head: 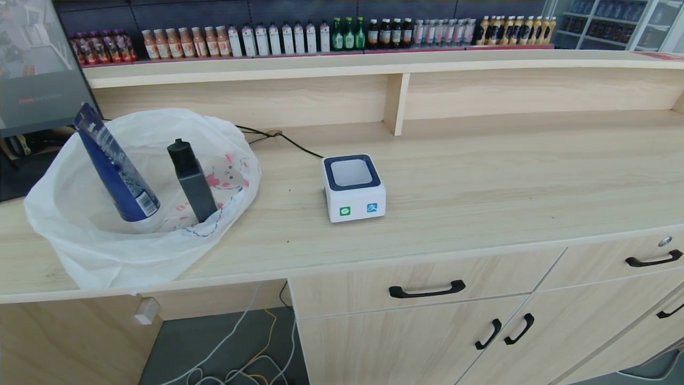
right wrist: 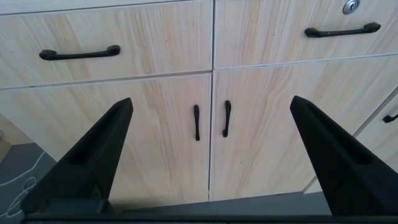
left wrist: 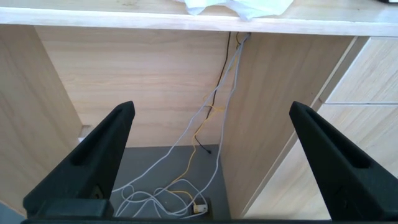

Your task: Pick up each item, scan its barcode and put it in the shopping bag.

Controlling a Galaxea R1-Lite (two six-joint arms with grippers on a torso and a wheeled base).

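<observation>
Left gripper [left wrist: 211,109], right gripper [right wrist: 211,102]: gape wide, hold nothing. Face dangling cables [left wrist: 227,74] and cabinet doors [right wrist: 155,143]. Up top, stand in shopping bag [head: 107,256], at nine o'clock of scanner [head: 354,187]: blue tube [head: 115,171], dark bottle [head: 192,182].

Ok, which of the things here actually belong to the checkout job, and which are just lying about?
Job:
- shopping bag
- blue tube and dark bottle, both standing in the bag
- scanner

Lying about:
- drink bottles on the back shelf
- cables under the counter
- drawer handle
</observation>
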